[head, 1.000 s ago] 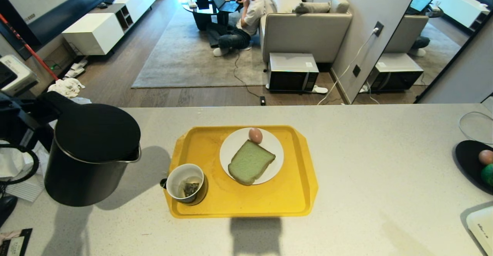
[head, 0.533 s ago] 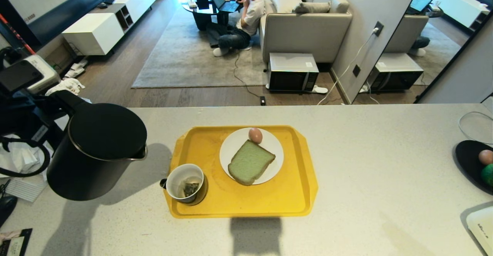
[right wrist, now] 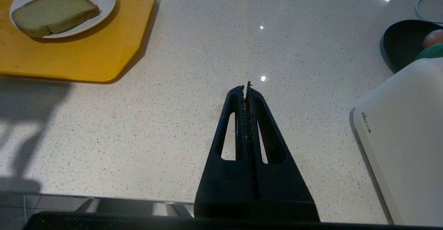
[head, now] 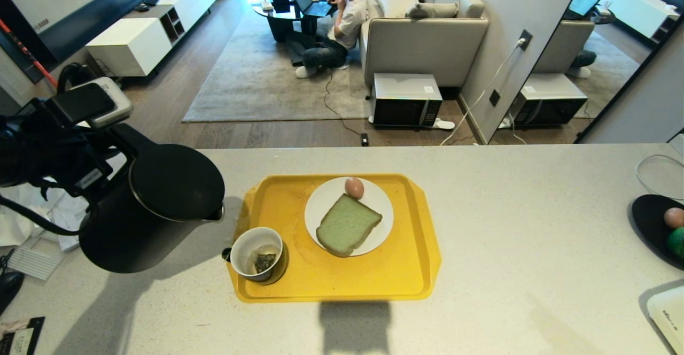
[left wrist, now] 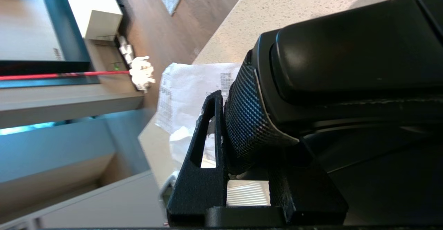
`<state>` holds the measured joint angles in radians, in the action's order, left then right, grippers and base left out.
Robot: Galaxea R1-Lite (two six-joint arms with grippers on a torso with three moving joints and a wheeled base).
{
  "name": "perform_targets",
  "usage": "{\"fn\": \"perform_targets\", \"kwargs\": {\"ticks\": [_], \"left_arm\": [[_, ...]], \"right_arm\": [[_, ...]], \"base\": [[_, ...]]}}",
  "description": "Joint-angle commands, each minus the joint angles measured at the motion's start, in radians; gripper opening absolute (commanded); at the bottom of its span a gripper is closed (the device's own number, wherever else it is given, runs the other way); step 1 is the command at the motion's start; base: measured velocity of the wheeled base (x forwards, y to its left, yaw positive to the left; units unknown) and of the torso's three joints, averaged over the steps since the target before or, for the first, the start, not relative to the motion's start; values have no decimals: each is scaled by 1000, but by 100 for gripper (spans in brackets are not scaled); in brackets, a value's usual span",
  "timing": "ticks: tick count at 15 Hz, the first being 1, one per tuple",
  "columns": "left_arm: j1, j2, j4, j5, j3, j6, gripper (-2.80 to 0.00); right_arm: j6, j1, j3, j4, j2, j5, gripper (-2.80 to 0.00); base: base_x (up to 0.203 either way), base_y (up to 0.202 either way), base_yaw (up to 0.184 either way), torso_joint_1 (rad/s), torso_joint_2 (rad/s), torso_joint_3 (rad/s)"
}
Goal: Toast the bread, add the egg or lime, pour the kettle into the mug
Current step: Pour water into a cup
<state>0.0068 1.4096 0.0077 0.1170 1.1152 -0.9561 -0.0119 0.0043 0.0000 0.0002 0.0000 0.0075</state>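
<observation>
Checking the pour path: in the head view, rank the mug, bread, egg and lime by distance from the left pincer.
From the left pincer, gripping the kettle handle:
1. Mug, tray's near-left corner.
2. Bread and egg, on the plate; too close to call.
3. Lime, far right edge.

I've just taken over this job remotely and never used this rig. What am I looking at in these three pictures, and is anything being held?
It is a two-armed robot at a pale counter. The wide picture comes from its head, looking down. The other two come from cameras on its wrists, behind the jaws.

The left gripper has its jaws shut on the handle of the black kettle, which hangs tilted above the counter, its spout toward the mug. The right gripper is empty, jaws shut, hovering over bare counter.

The mug stands in the near left corner of a yellow tray with something dark inside. A white plate on the tray holds the green bread and an egg. At the far right, a black dish holds another egg and the lime.
</observation>
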Motion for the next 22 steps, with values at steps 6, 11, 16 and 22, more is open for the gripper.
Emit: {"fn": "perform_targets", "kwargs": {"ticks": [6,11,16,22], "left_arm": [[-97,40,5,112,38,-42,-280],[-172,70,4,210,60,-64,-280],[-240,96,3,297,70,-91,-280],[-271,104,6,371,94,-222,-280]], "right_arm": [[0,0,2,0,0,0,-280],[0,0,2,0,0,1,-280],[0,0,2,0,0,0,-280],[0,0,2,0,0,1,-280]], "base": [[0,0,0,0,0,0],[0,0,0,0,0,0],[0,0,0,0,0,0],[0,0,0,0,0,0]]}}
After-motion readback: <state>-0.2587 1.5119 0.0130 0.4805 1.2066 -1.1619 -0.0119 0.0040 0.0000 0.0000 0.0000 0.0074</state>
